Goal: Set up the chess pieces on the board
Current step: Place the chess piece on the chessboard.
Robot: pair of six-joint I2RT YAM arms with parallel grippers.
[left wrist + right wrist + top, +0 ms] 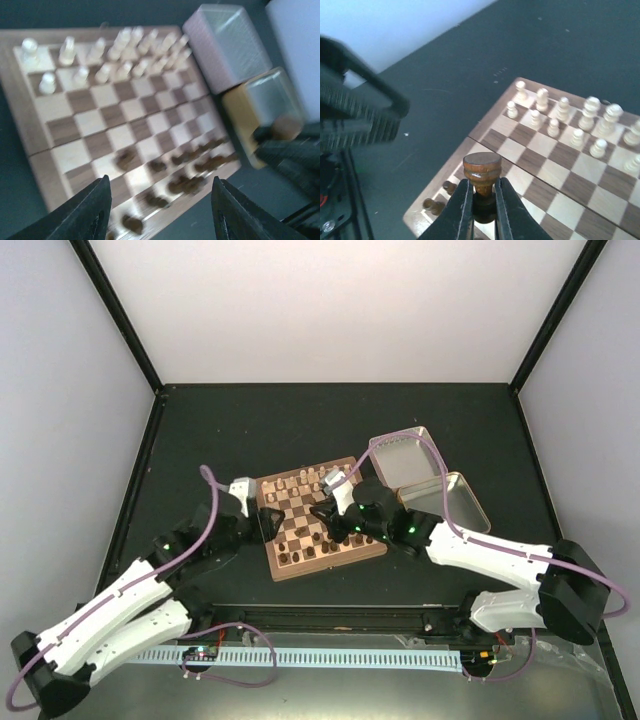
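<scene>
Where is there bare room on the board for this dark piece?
The middle rows of the board are bare, between the cream pieces and the dark pieces. Both ends are crowded. The right gripper grips the held dark piece; the left gripper hangs open over the dark end.

Middle of board open, cream pieces crowd one end, dark pieces the other, tins alongside
</scene>
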